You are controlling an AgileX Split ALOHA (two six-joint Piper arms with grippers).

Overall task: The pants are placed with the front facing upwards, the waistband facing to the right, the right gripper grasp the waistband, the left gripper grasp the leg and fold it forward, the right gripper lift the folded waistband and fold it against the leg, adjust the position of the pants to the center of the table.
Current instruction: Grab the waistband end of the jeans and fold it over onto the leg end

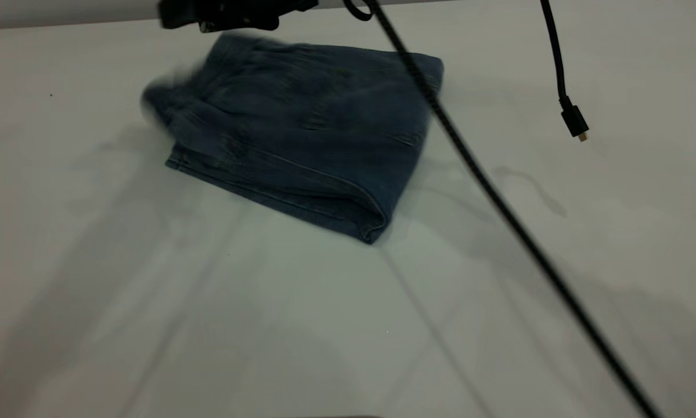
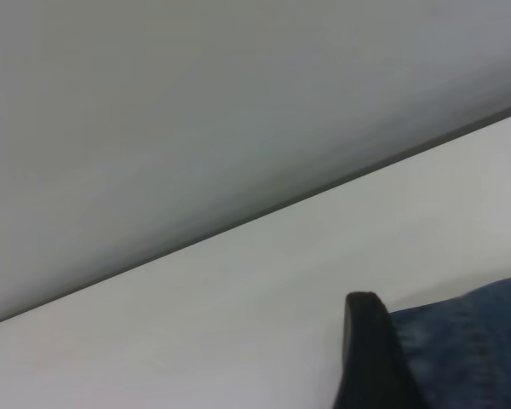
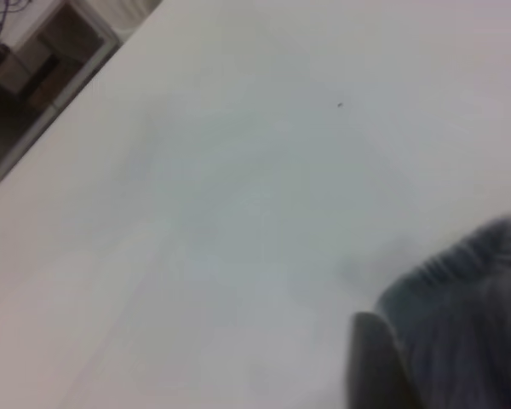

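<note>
The blue denim pants lie folded into a compact block on the far middle of the white table. Their left end is smeared by motion. A black gripper hangs at the top edge, just above the pants' far edge; I cannot tell which arm it belongs to. In the left wrist view, part of my left gripper sits well above the blue denim, near the table's far edge. In the right wrist view, my right gripper is clear above the gathered waistband.
A thick black cable runs diagonally across the exterior view, from the top middle to the bottom right. A second cable hangs at the upper right and ends in a plug. Dark furniture stands beyond the table's edge in the right wrist view.
</note>
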